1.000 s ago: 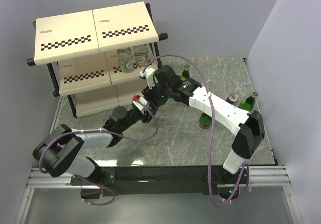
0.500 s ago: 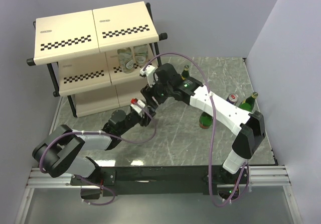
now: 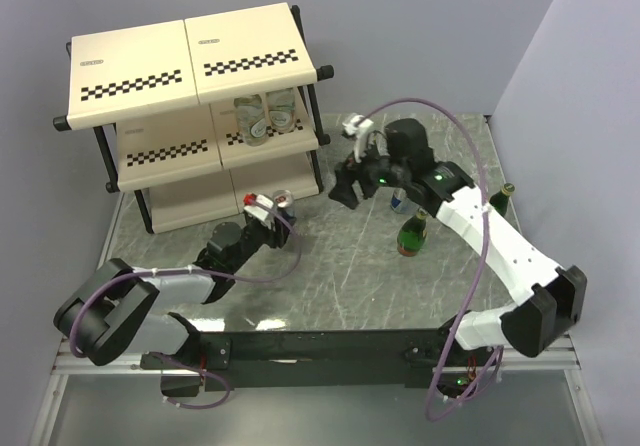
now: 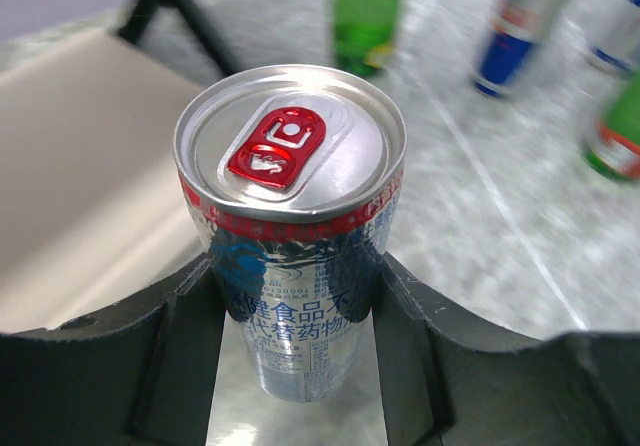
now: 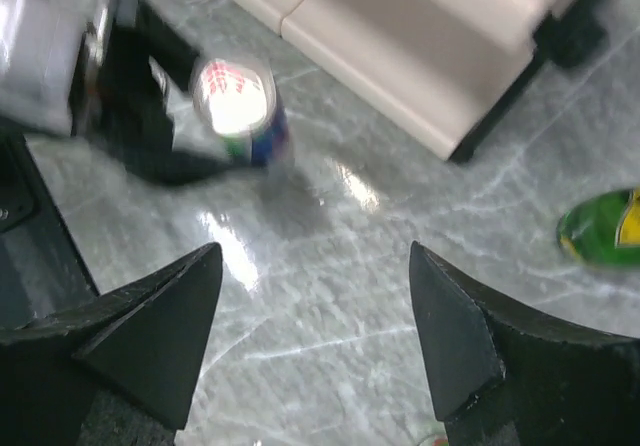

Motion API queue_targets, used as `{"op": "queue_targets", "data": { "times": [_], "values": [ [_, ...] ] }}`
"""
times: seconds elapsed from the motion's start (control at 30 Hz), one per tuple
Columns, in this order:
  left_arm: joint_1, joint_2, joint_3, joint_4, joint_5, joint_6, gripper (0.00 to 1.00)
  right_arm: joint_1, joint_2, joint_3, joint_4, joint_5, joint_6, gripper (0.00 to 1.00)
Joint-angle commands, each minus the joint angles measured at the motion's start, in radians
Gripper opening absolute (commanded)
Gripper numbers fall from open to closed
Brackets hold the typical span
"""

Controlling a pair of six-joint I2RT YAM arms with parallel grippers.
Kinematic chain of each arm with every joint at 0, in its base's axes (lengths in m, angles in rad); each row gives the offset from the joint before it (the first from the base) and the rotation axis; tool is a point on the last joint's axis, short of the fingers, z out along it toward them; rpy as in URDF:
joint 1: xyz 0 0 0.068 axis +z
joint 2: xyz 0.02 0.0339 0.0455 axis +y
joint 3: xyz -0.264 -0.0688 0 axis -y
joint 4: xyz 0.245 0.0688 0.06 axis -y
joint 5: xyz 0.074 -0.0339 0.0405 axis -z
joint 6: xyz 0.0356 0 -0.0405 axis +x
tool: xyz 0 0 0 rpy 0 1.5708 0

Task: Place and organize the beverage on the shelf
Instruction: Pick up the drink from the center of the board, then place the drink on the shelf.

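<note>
As left gripper holds one can, two clear bottles shelved.

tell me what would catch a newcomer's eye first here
The big cream shelf with checkered strips stands at the far left, two clear bottles on its middle tier. Just in front of it the left gripper clasps a slim silver can with a red tab, filling the left wrist view. The right gripper hangs open and empty over the marble table, with green bottles and another can standing near it.
</note>
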Motion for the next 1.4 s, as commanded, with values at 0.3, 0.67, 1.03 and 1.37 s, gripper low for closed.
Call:
{"op": "queue_targets", "data": {
  "times": [0.3, 0.67, 1.03, 1.37],
  "values": [
    [0.218, -0.058, -0.005, 0.166, -0.105, -0.140, 0.00, -0.138, -0.177, -0.190, 0.169, -0.357, -0.016, 0.82],
    [0.315, -0.093, 0.004, 0.132, -0.111, -0.163, 0.00, -0.178, -0.230, -0.225, 0.213, -0.448, 0.023, 0.81],
    [0.344, -0.003, 0.084, 0.120, -0.155, -0.193, 0.00, -0.199, -0.260, -0.235, 0.229, -0.486, 0.040, 0.81],
    [0.345, 0.102, 0.137, 0.181, -0.159, -0.199, 0.00, -0.224, -0.265, -0.244, 0.241, -0.512, 0.048, 0.81]
  ]
}}
